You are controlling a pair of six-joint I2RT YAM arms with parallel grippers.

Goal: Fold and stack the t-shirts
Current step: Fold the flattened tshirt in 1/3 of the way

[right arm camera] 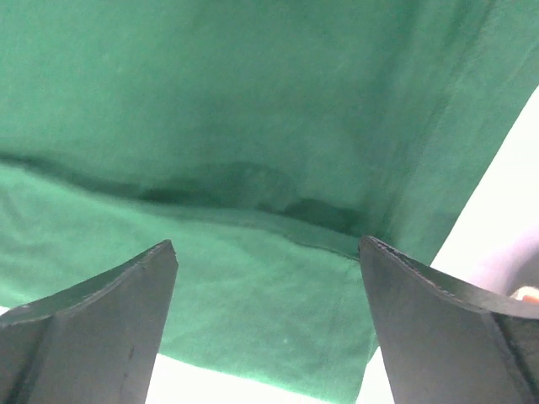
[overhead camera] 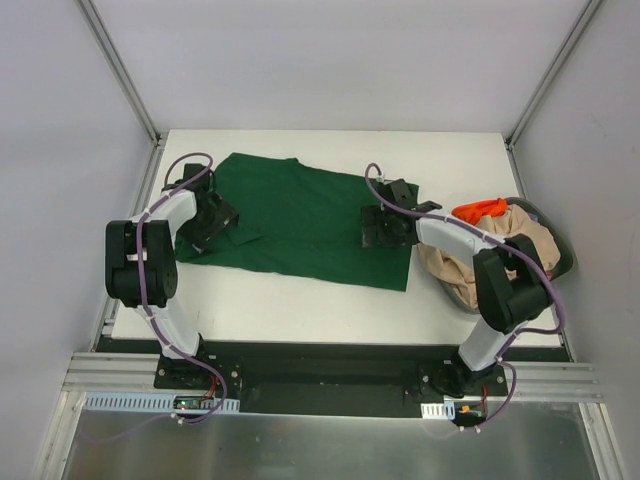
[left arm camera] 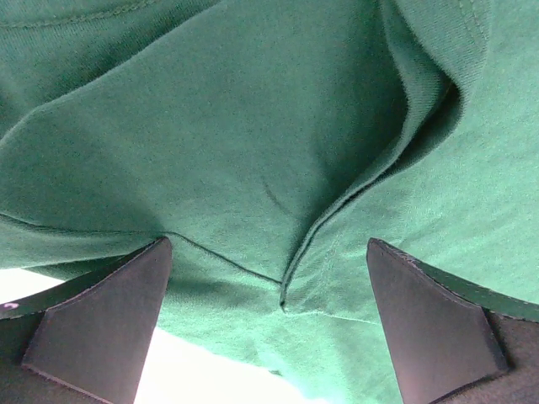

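Left tool (left arm camera: 268, 248), right tool (right arm camera: 268, 246), both spread wide (gripping nothing), over green t-shirt (overhead camera: 300, 215)

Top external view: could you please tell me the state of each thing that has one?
green t-shirt: spread on the table
left gripper: open, low over it
right gripper: open, low over it
beige t-shirt: bunched in the basket
orange t-shirt: bunched atop the beige

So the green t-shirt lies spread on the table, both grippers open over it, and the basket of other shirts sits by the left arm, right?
Not quite: the basket sits by the right arm, as the top external view shows. The rest holds: the dark green t-shirt lies spread on the table, the left gripper and right gripper open over it.
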